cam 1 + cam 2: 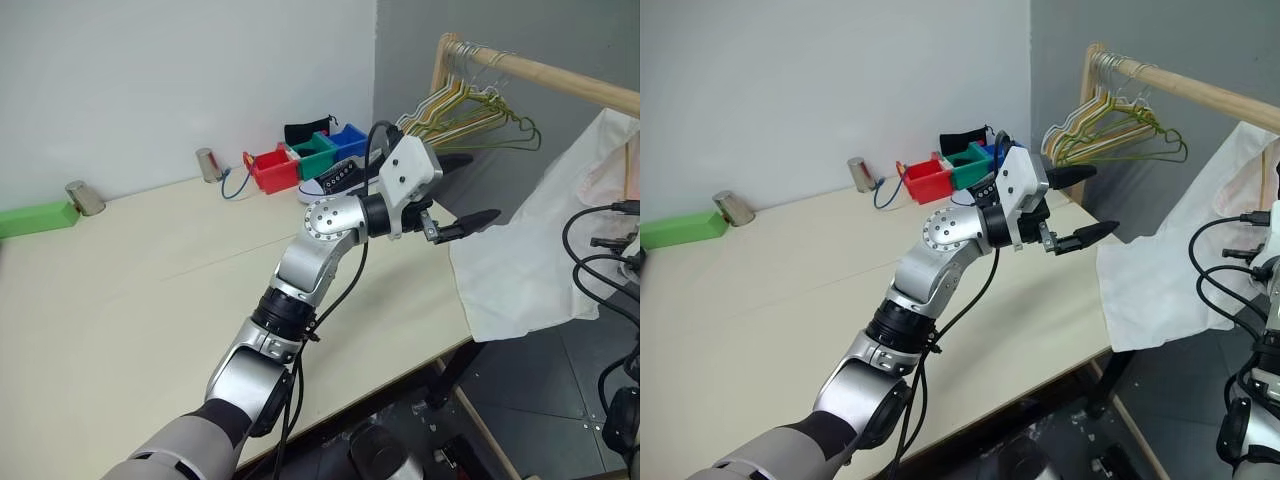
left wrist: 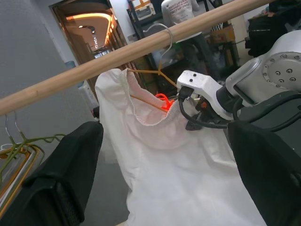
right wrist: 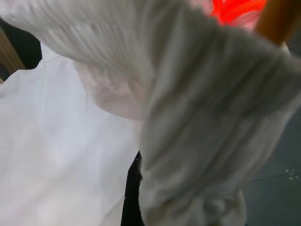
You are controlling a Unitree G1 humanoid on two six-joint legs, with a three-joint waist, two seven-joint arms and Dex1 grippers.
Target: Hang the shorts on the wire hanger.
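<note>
Landmark: the wooden rail (image 2: pixel 141 47), a round pale dowel running above the right end of the counter (image 1: pixel 120 300).

The shorts (image 2: pixel 183 179), white, soft and creased, hang below the rail on the wire hanger (image 2: pixel 160 71), whose thin tan wire shows at the shoulders and whose small hook curls over the dowel. The gathered, ribbed elastic waistband sits just under the rail, faintly pink along its inner edge; the cloth falls loose and wide beneath it, past the counter's right end.

Left end effector (image 1: pixel 462 195): released, its two tapered black fingers spread wide, pointing toward the shorts, apart from the cloth and below the rail. Metal silver forearm with black cable.

Right end effector (image 2: pixel 195 123): clenched on the shorts at the waistband, just under the rail; bunched ribbed fabric crowds its wrist view.

Further along the rail, toward the wall, a bundle of spare hangers (image 1: pixel 470 115), thin wire in yellow, green and pale tones.

On the counter, well away from the rail: red, green and blue plastic bins (image 1: pixel 310 158), a dark sneaker (image 1: pixel 335 180), two small metal cups (image 1: pixel 85 197).
</note>
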